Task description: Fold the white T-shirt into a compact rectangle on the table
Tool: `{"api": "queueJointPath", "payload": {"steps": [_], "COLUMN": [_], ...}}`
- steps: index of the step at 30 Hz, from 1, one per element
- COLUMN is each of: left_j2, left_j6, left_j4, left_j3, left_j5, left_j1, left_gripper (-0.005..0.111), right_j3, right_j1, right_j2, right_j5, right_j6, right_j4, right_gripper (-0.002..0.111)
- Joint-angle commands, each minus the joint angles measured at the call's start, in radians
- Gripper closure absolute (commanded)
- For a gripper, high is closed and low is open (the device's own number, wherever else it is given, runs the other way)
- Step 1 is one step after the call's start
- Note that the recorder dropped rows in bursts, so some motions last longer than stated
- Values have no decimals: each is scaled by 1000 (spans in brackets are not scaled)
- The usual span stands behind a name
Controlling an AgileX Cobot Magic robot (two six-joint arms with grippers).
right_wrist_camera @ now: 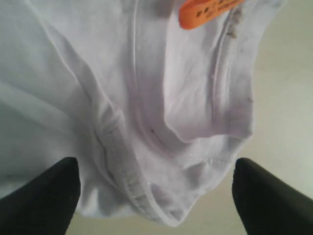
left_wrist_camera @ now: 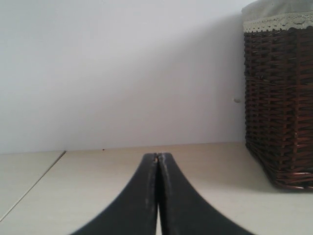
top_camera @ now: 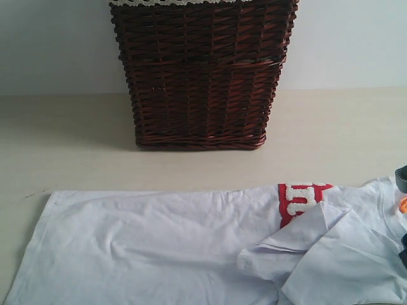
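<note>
The white T-shirt [top_camera: 159, 248] lies spread across the near part of the table [top_camera: 63, 146], its red band with white letters [top_camera: 299, 200] showing and one sleeve [top_camera: 299, 238] folded in over the body. The orange neck tag [top_camera: 403, 204] sits at the right edge. My right gripper [right_wrist_camera: 155, 169] is open, its dark fingers [right_wrist_camera: 49, 196] straddling the bunched collar [right_wrist_camera: 146, 186] of the shirt [right_wrist_camera: 73, 73] below the tag [right_wrist_camera: 208, 11]. Nothing is clamped. My left gripper [left_wrist_camera: 157, 157] is shut with nothing in it, high over bare table [left_wrist_camera: 73, 186] away from the shirt, and out of the exterior view.
A tall dark brown wicker basket [top_camera: 202, 76] with a grey lace-trimmed liner [left_wrist_camera: 276, 22] stands at the back middle against the pale wall. Bare tabletop lies between it and the shirt. A table seam [left_wrist_camera: 29, 188] runs beside the left gripper.
</note>
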Motion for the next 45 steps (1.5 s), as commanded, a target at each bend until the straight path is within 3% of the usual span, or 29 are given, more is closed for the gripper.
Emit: {"api": "queueJointPath", "payload": {"steps": [1, 7, 24, 29, 32, 33, 36, 38, 45], "left_j2": [-6, -6, -6, -6, -6, -6, -6, -6, -6], "left_j6": [-6, -6, -6, -6, -6, -6, -6, -6, -6], "left_j4": [-7, -7, -7, -7, -7, -7, -7, -7, -7], "left_j3": [0, 0, 0, 0, 0, 0, 0, 0, 0], "left_j5": [0, 0, 0, 0, 0, 0, 0, 0, 0], "left_j1": [2, 2, 2, 2, 2, 2, 2, 2, 2], "left_gripper": [107, 107, 107, 107, 107, 107, 107, 107, 107], "right_j3": [2, 2, 2, 2, 2, 2, 2, 2, 2], "right_j1": [-43, -63, -63, -63, -63, -63, -63, -63, -63], "right_j2": [69, 74, 194, 228, 226, 226, 216, 205, 172], "right_j5": [-69, -189, -211, -175, -174, -174, -177, -172, -130], "right_j6": [-11, -71, -75, -68, -78, -78, -94, -97, -175], "right_j4": [7, -17, -13, 90, 88, 88, 88, 85, 85], "right_gripper": [27, 27, 29, 73, 105, 108, 107, 99, 38]}}
